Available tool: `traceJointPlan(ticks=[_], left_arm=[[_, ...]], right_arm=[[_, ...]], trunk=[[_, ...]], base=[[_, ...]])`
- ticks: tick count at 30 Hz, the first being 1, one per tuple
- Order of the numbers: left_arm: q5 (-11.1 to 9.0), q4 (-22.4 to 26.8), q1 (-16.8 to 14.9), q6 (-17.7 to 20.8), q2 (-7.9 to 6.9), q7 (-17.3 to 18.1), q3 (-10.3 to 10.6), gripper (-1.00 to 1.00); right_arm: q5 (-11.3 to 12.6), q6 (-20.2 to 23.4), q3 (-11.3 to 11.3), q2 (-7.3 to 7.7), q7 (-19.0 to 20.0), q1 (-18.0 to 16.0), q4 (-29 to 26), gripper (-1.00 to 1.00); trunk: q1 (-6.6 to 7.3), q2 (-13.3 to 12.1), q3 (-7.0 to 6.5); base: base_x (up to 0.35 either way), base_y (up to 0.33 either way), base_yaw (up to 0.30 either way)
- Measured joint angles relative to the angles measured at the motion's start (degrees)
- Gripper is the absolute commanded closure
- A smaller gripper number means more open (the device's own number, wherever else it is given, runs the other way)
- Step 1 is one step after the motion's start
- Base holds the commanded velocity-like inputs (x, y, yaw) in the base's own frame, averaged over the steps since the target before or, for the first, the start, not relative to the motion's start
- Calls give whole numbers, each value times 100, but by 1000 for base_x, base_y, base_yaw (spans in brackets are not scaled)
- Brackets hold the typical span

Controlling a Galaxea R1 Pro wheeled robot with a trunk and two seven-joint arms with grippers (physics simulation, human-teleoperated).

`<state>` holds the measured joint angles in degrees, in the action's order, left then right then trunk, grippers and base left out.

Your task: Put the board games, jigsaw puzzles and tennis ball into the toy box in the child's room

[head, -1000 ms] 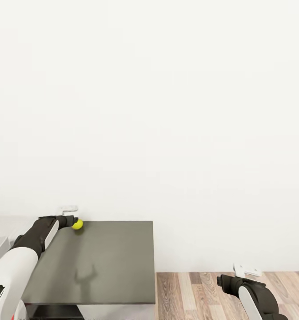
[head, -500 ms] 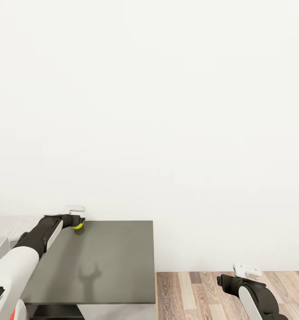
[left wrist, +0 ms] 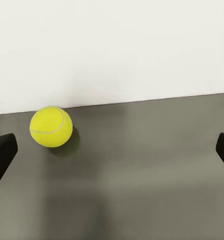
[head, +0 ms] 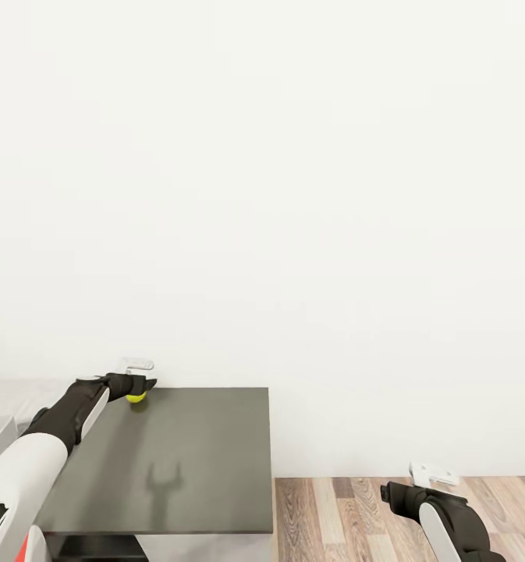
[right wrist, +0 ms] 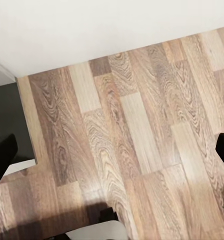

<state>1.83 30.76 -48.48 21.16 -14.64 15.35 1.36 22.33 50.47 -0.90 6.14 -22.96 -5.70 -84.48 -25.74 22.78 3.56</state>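
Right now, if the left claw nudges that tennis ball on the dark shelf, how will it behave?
The tennis ball is round and sits free on the flat dark shelf, so it would probably roll away. It looks small, likely light. It sits off-centre between the open left claw fingers, so closing may knock it aside.

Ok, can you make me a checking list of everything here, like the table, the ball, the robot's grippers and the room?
Surface: dark grey shelf top, bare but for the ball; a gripper-shaped shadow lies on it.
Job's things: tennis ball sits on the shelf top near the wall, at its back left corner.
Clutter: nothing seen.
Grippers: left gripper open, above the ball, fingers wide apart, not touching it; right gripper open over the floor, holding nothing.
Cables: nothing seen.
Surroundings: plain white wall, wood-plank floor.
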Motion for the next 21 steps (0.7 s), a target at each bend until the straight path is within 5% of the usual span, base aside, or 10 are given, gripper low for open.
traceJointPlan(ticks=[21], left_arm=[[0, -18, 0, 3, 27, -16, 18, -100]], right_arm=[[8, 12, 7, -1, 8, -2, -16, -100]], trunk=[[0, 0, 7]], base=[[87, 39, 0]])
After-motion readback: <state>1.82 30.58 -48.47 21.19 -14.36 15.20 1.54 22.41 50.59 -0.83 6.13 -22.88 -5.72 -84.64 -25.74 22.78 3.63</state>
